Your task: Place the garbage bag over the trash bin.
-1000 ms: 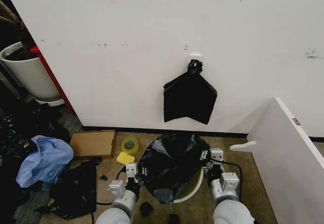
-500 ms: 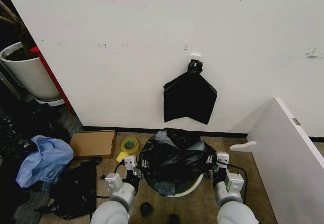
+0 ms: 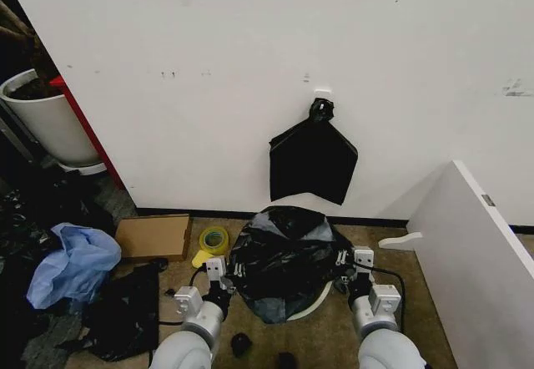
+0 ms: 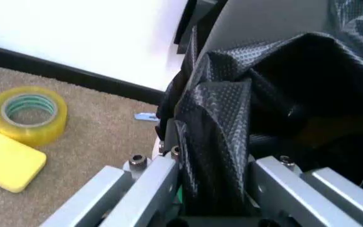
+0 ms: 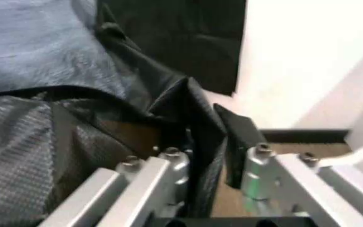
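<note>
We have the garbage bag (image 3: 284,256) spread between our two end effectors, low over the tan carpet just in front of the white wall. Our left end effector (image 3: 220,279) is clamped on the bag's left edge; in the left wrist view the crinkled black film (image 4: 222,142) is bunched between its fingers (image 4: 145,187). Our right end effector (image 3: 351,270) is opening at the right edge, where the right wrist view shows a fold of the bag (image 5: 197,137) loose between its fingers (image 5: 168,172).

The bag billows up as a glossy dome between us and covers most of the trash bin (image 3: 310,303), of which we see a curved strip of cream-white rim under the bag's near right side. We cannot tell how far the film reaches down around the rim on the far side.

On the wall just above hangs a flat black bag (image 3: 313,162), close to the dome's top but apart from it. To our left on the floor lie a roll of yellow tape (image 3: 214,239) and a yellow sponge (image 3: 205,259), both near our left end effector. A white panel (image 3: 476,260) slants in on our right, near the right end effector. The floor right in front of the bin has small dark objects on it.
</note>
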Robot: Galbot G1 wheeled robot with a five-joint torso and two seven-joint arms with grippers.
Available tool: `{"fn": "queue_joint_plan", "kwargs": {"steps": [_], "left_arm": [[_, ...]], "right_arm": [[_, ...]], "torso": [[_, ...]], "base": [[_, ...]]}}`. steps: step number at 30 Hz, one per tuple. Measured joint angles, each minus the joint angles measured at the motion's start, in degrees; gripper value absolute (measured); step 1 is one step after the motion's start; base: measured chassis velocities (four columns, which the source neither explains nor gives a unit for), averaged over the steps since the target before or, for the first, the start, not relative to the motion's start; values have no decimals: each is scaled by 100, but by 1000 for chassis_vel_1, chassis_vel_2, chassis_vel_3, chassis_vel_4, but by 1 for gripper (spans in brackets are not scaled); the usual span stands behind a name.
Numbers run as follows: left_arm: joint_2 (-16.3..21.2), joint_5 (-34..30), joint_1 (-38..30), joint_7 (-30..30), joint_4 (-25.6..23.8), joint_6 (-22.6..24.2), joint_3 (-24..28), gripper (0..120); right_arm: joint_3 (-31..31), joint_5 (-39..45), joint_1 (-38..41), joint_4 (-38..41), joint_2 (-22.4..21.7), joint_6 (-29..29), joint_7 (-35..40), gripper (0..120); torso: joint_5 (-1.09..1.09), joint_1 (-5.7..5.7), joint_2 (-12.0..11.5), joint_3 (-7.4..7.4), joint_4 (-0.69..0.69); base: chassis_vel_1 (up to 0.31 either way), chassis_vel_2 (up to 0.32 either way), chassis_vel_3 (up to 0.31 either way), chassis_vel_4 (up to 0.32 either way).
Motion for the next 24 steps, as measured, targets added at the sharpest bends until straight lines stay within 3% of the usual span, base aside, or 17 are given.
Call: {"fn": "queue_joint_plan", "kwargs": {"steps": [4,8,13,17,19,22,24], "left_arm": [[-70,3,-35,-63,14,6,-51,1],[-106,2,-49,-131,83,10,-66,1],[-152,3,-85,-184,214,22,-45,0],[-157,17,-164,-211,415,57,21,0],[-189,29,-176,-224,457,55,26,0],[-227,32,-153,-224,477,49,69,0],[-200,30,-155,-228,478,64,93,0]], "right_arm": [[-110,-8,7,252,-29,-202,292,36],[-193,-295,-109,473,-86,-139,268,48],[-268,-1076,-352,573,-121,303,-137,65],[-122,-2362,-744,261,-170,1369,-802,83],[-75,-2692,-809,118,-186,1626,-970,88],[-26,-2937,-810,-138,-216,1884,-1128,98],[-7,-2911,-810,-242,-191,1894,-1120,100]], "torso": [[0,0,0,0,1],[0,0,0,0,0],[0,0,0,-1,1],[-1,0,0,0,-3],[4,1,0,0,-2],[-2,1,0,0,1],[0,1,0,0,0]], "base": [[0,0,0,0],[0,0,0,0],[0,0,0,0],[0,0,0,0],[0,0,0,0],[0,0,0,0],[0,0,0,0]]}}
